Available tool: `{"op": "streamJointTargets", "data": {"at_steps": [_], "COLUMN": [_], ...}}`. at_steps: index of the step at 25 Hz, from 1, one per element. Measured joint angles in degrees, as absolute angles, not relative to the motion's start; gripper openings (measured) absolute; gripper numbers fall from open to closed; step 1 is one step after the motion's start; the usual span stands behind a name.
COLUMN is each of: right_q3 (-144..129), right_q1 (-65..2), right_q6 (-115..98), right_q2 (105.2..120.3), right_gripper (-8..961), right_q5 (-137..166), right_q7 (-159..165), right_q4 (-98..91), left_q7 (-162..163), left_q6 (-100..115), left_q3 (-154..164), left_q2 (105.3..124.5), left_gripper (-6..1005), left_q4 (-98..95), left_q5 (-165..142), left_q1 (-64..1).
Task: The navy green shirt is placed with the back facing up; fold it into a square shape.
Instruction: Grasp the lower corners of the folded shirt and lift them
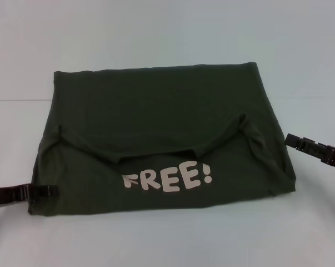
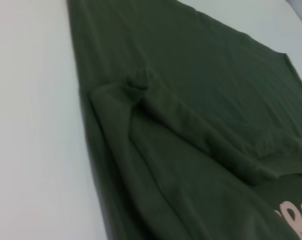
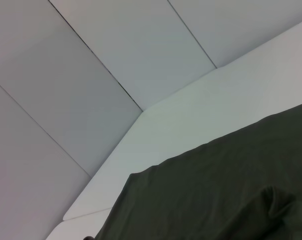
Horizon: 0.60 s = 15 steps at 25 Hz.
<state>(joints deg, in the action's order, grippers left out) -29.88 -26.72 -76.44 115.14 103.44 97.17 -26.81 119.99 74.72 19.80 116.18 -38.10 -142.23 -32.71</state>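
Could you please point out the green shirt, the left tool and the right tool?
green shirt (image 1: pixel 156 105): head view, plain upper panel.
left tool (image 1: pixel 45 191): head view, tip at shirt's near corner.
right tool (image 1: pixel 292 139): head view, tip beside shirt's edge.

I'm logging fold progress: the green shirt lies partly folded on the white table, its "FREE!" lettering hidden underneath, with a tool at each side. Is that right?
Not quite. The "FREE!" lettering faces up on the folded-over near part of the green shirt, as the head view shows. The rest holds: the left tool and right tool flank it on the white table.
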Motion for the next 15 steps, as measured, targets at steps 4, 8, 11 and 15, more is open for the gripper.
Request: {"op": "streamJointTargets", "data": {"at_steps": [4,8,11,15], "right_q3": [-29.9,-29.9,-29.9,-29.9], "right_q1": [-26.7,-26.7,-26.8,-26.9], "right_q6": [-76.6,-76.6,-76.6,-76.7], "right_q2": [115.14,115.14,115.18,115.18], "right_gripper": [899,899,898,898], "right_q5": [103.4,103.4,103.4,103.4], "right_q7": [97.2,97.2,97.2,97.3], "right_q4": [-26.8,-26.8,-26.8,-26.8], "left_q7": [120.0,120.3,120.5,120.5], "left_q6": [74.8,74.8,74.6,74.6], "left_q3": [20.3,22.2,22.8,22.3], "left_q2": [116.07,116.19,116.28,116.23], "left_gripper": [562,364,240,143], "left_q4": [-38.1,-38.2,-38.2,-38.5], "left_q5": [-142.8,-143.4,-143.4,-143.3], "left_q1": [-32.9,-33.2,-33.2,-33.2]}}
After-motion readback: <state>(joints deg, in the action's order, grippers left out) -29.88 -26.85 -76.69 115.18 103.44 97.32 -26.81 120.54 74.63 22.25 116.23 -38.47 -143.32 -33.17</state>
